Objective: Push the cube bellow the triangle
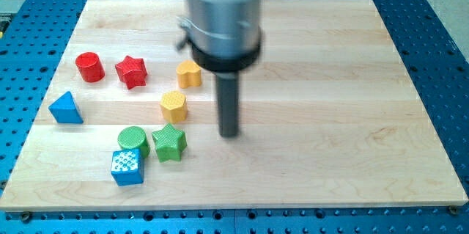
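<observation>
A blue cube [127,166] with a dotted top lies near the view's bottom left, touching a green cylinder [133,140] just above it. A blue triangle [66,108] lies at the far left, up and left of the cube. My tip [230,133] stands on the board to the right of the blocks, well right of the cube and about a block's width right of a green star [169,142].
A red cylinder [89,67] and a red star [131,71] lie at the upper left. A yellow block [189,74] and a yellow hexagon [174,106] lie left of the rod. The wooden board [352,117] rests on a blue perforated table.
</observation>
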Controlling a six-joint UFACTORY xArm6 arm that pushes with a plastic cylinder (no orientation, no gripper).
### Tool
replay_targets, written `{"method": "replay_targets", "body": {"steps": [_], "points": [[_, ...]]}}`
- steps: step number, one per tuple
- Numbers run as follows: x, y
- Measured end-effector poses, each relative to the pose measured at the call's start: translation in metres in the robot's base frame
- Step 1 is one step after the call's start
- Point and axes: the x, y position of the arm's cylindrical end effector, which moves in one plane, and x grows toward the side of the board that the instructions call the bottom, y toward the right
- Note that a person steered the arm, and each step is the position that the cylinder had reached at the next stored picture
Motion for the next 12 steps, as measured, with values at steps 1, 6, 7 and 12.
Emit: {"method": "replay_targets", "body": {"steps": [1, 6, 7, 12], "points": [[0.068, -0.011], [0.039, -0.264], [0.050, -0.278], [0.067, -0.302]]}}
